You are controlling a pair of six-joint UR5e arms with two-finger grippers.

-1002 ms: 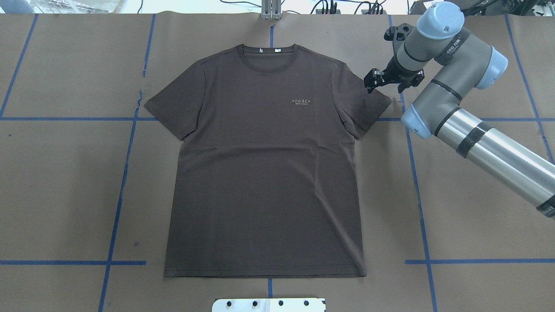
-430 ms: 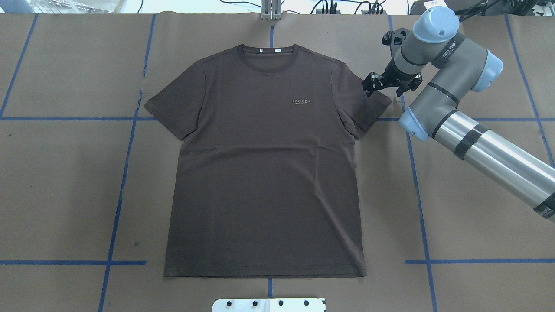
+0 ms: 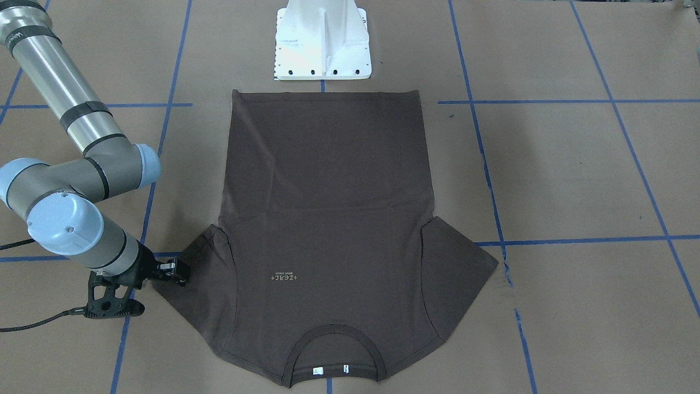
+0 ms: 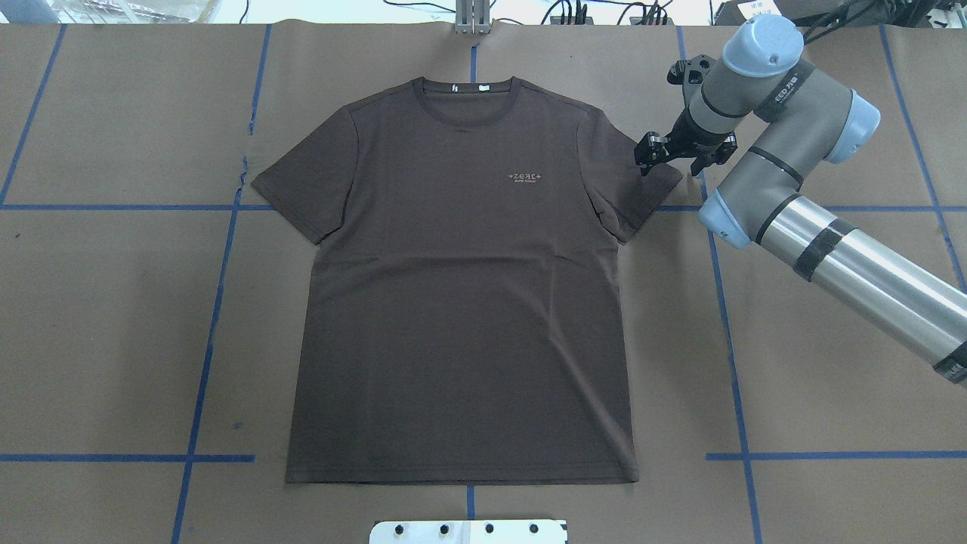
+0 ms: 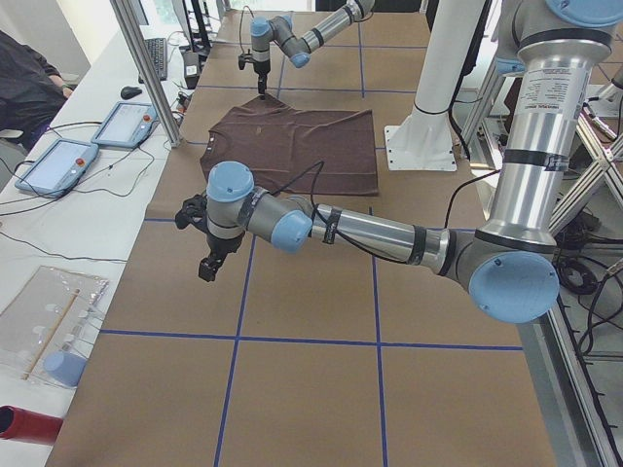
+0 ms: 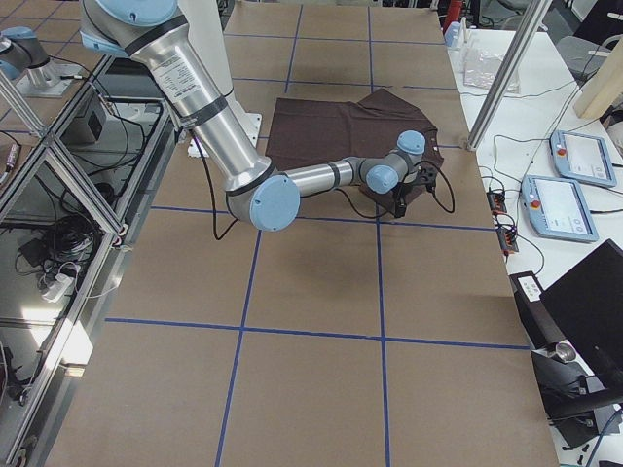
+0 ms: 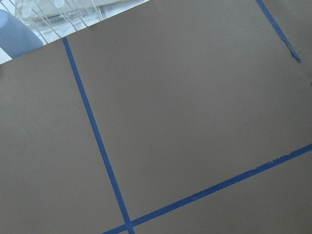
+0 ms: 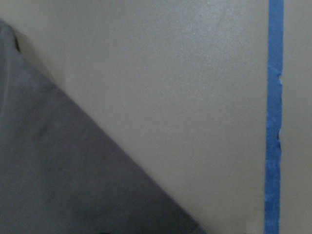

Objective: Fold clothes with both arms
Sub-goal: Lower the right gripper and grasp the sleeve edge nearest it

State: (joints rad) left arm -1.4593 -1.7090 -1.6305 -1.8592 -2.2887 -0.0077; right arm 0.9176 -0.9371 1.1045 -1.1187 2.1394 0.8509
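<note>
The dark brown T-shirt [image 4: 461, 302] lies flat and face up on the paper-covered table, collar [image 4: 468, 89] at the far edge. In the front-facing view the T-shirt [image 3: 328, 208] has its collar nearest the camera. My right gripper [image 4: 684, 155] hangs open just over the outer tip of the shirt's right-hand sleeve [image 4: 642, 181], fingers spread either side of the sleeve's upper edge. In the front-facing view one fingertip [image 3: 176, 272] sits at that sleeve's edge. My left gripper [image 5: 207, 265] shows only in the exterior left view, over bare table far from the shirt; I cannot tell its state.
The white base plate [image 4: 468, 531] stands just behind the shirt's hem. Blue tape lines [image 4: 204, 340] cross the brown paper. Beyond the far table edge stand a metal post [image 5: 146, 68] and two tablets [image 5: 58, 161]; a person [image 5: 24, 88] sits there.
My right gripper has shifted slightly down and in towards the sleeve tip. The shirt has not moved.
</note>
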